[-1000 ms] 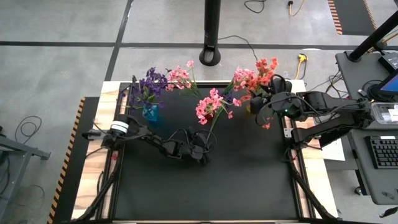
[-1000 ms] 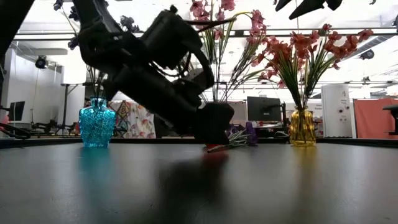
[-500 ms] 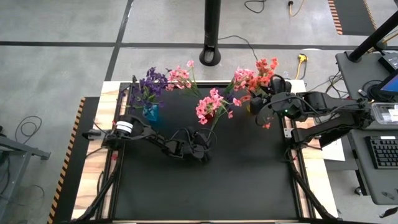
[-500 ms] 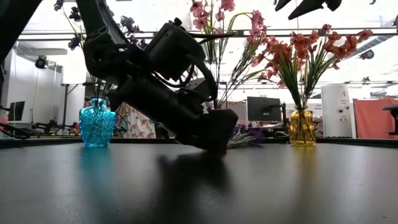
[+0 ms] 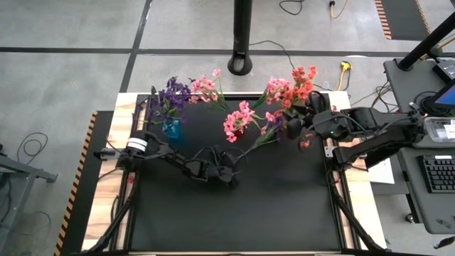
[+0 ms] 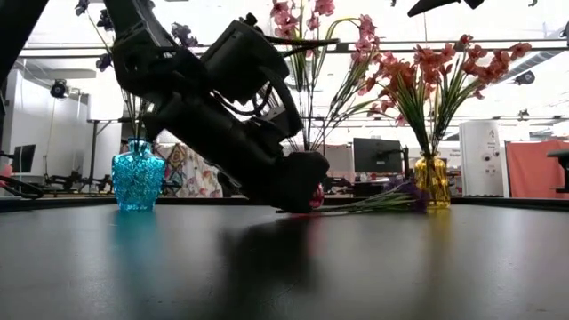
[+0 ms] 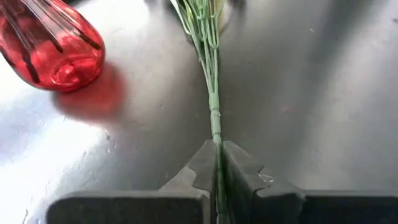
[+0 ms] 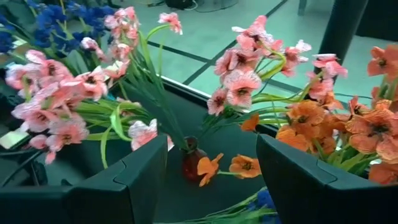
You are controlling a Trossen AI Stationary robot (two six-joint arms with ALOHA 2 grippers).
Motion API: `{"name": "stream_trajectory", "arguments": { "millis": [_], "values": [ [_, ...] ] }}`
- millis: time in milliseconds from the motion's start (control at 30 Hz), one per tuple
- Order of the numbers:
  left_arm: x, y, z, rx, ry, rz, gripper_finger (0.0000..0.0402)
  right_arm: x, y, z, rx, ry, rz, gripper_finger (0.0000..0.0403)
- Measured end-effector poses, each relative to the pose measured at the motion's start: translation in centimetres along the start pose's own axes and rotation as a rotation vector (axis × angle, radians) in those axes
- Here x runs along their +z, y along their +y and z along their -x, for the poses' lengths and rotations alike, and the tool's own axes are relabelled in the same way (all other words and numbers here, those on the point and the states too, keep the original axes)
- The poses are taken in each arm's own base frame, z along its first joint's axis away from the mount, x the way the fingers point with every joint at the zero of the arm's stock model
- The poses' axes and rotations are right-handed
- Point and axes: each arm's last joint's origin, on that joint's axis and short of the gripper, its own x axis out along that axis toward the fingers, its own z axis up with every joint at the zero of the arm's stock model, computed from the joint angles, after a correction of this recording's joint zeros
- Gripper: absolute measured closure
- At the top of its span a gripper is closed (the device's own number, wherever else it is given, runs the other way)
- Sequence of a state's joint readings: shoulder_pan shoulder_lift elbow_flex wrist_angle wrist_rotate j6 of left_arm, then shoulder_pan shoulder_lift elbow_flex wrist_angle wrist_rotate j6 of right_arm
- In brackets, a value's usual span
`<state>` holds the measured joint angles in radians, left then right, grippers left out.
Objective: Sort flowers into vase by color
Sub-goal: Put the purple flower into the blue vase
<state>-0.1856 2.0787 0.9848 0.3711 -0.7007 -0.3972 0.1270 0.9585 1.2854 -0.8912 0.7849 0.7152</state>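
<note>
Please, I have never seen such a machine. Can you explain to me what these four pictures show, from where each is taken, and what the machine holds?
It is a robot with two dark arms at a black table. One picture looks straight down, one looks level across the table, and two come from cameras on the wrists.

Three vases stand at the back: a blue vase with purple flowers, a red vase with pink flowers, and a yellow vase with orange-red flowers.

The left end effector is low at the table, shut on the green stem of a spray lying flat. The right end effector hovers open near the yellow vase, holding nothing.
</note>
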Motion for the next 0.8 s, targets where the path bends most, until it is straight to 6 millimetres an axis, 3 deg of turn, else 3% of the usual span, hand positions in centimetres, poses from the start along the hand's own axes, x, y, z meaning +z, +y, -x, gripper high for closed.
{"name": "stream_trajectory", "arguments": {
  "millis": [333, 800],
  "values": [
    [2.1, -0.2, 4.0, -0.035, 0.042, -0.057, 0.0401, -0.3, 1.1, 0.9, 0.087, -0.008, 0.005, 0.0164],
    [6.2, 0.5, 14.3, -0.2, 0.05, -0.148, 0.0401, -1.2, 4.2, 4.2, 0.362, -0.057, 0.11, 0.017]
  ]
}}
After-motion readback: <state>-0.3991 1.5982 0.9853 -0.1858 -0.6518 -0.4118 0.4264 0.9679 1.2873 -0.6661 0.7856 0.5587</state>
